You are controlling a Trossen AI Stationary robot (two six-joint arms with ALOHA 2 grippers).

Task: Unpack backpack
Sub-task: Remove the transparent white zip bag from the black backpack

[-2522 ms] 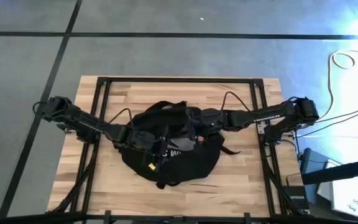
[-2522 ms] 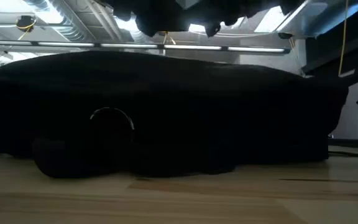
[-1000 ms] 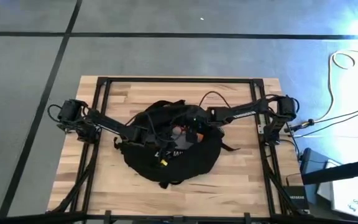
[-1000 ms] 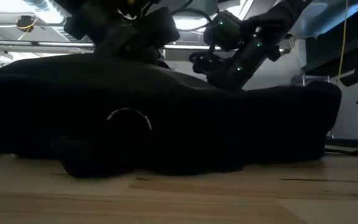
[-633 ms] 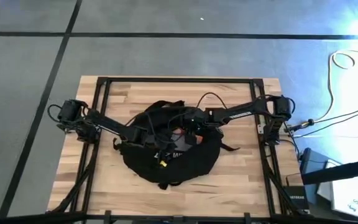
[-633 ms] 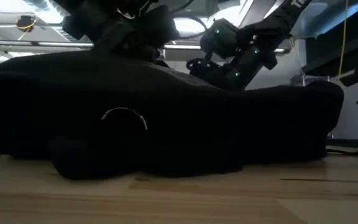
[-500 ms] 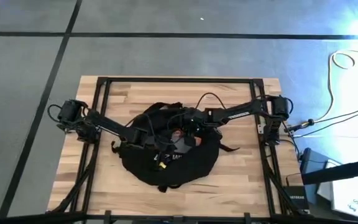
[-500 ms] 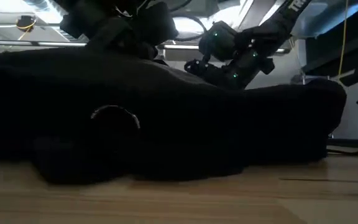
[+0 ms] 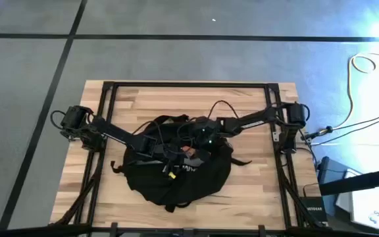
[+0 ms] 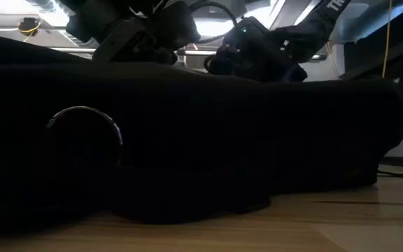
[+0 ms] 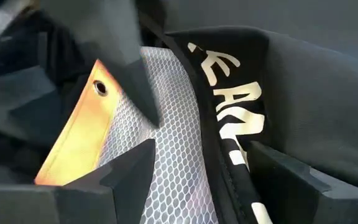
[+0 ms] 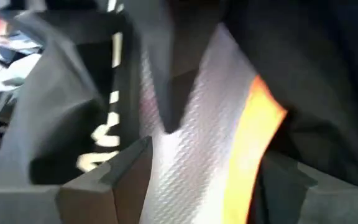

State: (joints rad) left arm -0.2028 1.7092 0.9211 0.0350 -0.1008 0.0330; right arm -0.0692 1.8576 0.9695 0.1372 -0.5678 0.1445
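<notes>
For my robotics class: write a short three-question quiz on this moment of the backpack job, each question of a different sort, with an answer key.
1. True or false: the backpack lies on the wooden table with both arms reaching to its upper part.
2. Multiple choice: in the left wrist view, what lies between the fingers of the left gripper? A) a red mug B) white mesh fabric beside an orange-yellow panel C) a coiled cable
3. Fill in: the lettering on the backpack is ____ in colour.

Key: 1 true; 2 B; 3 white. The right gripper also stands open over mesh and an orange patch.
</notes>
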